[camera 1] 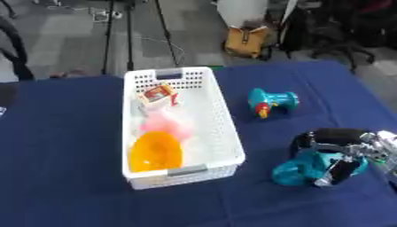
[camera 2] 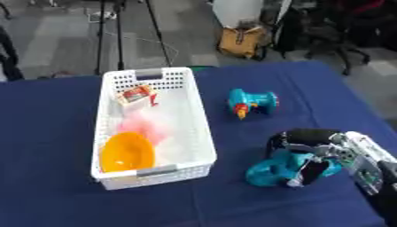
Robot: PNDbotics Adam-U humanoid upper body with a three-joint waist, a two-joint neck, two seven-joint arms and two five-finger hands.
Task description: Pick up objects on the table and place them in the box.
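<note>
A white perforated box (camera 1: 225,133) stands on the bench (camera 1: 70,150), which is draped in a dark blue cloth. Inside the box lie 3 things: a small red and white carton (camera 1: 157,94) near the far end, a pink thing (camera 1: 164,123) in the middle, and an orange bowl (camera 1: 155,152) at the near end. To the right of the box a teal toy drill (camera 1: 271,102) lies on the cloth. Nearer and further right, the right hand (camera 1: 347,153) has its fingers curled round a second teal toy (camera 1: 298,170), which rests on the cloth.
</note>
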